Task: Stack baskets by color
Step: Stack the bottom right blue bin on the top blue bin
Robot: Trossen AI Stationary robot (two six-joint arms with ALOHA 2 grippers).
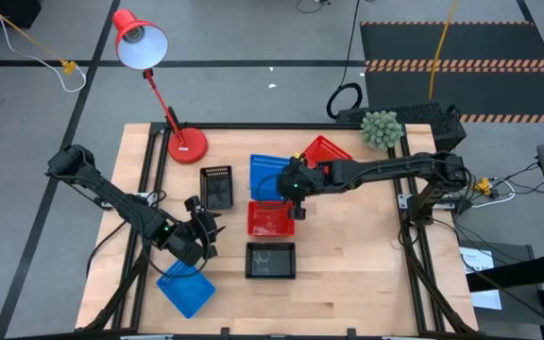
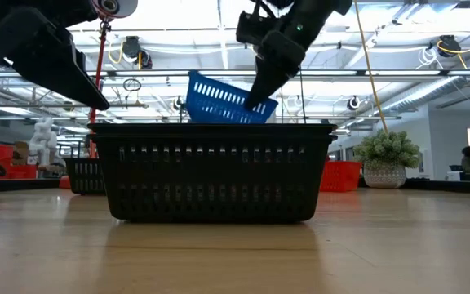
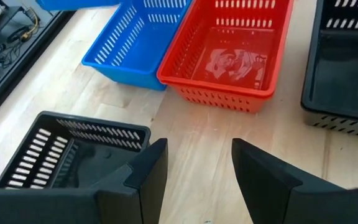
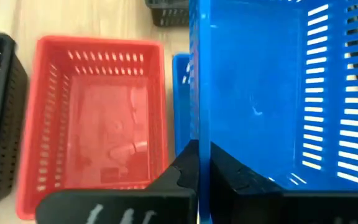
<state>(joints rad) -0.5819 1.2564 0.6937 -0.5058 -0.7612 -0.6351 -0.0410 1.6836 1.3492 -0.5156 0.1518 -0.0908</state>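
Wooden worktop (image 1: 348, 283) carries our baskets: a black basket (image 1: 270, 260) at the near middle, a red basket (image 1: 270, 218) just beyond it. Our right tool (image 4: 199, 168) is clamped on the wall of a blue basket (image 4: 260, 93), lifted and tilted above another blue one. Our left tool (image 3: 194, 168) hangs open and empty near another black basket (image 3: 73, 152).

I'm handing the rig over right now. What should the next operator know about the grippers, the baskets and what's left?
Right gripper: shut on a blue basket, lifted and tilted above mid-table.
Left gripper: open, empty, hanging at the table's front left.
Another blue basket lies front left; black baskets and red baskets sit apart.
Done: no finished colour stack is visible.
Left: stacking every colour.
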